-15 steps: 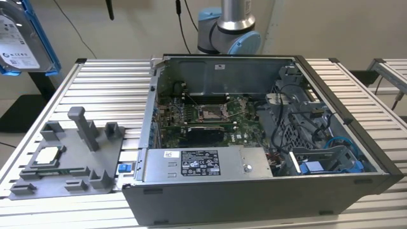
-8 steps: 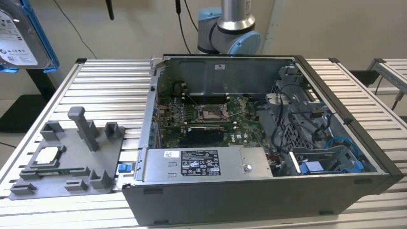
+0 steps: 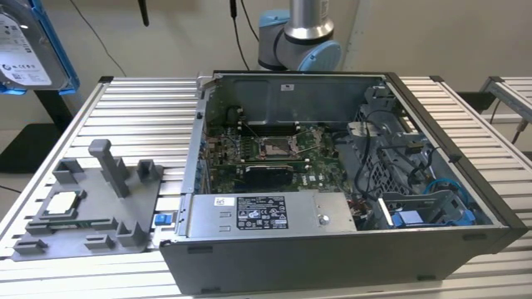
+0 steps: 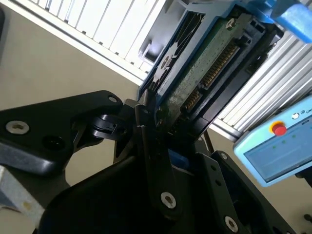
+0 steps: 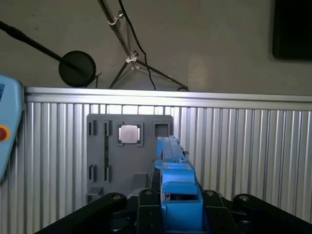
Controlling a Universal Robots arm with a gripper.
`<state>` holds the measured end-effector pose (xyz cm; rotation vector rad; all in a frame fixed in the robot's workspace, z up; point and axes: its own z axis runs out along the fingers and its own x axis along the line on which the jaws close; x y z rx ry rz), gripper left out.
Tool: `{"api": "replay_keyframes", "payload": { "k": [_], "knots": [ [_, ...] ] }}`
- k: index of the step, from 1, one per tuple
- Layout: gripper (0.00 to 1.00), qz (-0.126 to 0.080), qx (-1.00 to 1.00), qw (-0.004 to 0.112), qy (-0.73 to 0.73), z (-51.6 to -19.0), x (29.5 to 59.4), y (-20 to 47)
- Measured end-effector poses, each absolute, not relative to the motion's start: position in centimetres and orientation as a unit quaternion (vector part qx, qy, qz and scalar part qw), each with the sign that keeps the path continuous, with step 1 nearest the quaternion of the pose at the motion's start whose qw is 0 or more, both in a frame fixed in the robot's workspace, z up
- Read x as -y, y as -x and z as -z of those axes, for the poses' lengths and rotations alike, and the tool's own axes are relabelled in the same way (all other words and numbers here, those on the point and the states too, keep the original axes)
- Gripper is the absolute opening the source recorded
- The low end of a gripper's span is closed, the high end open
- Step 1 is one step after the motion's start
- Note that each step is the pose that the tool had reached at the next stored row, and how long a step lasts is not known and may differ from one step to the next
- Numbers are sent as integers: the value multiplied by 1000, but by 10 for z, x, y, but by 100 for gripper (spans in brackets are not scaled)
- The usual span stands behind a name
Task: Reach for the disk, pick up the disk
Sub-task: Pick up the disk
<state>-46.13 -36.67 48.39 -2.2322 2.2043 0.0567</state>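
Between the black fingers of the tool sits the disk — the tool is closed on it and, as far as I can judge from both wrist views, it grips one long side. The short side of the disk runs straight out from the tool, away from its palm. The second wrist view shows the green circuit-board side, and the first wrist view shows a blue rail edge-on. In the exterior view the disk hangs high at the exterior view's left — well above the bench, apart from the grey fixture plate and the open computer case, so the lift seems already made.
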Motion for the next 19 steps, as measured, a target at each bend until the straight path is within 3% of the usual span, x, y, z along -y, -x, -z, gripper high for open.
{"api": "replay_keyframes", "payload": {
  "k": [19],
  "knots": [
    [0, -18, -702, 2, 711, -484, 367, 423]
  ]
}}
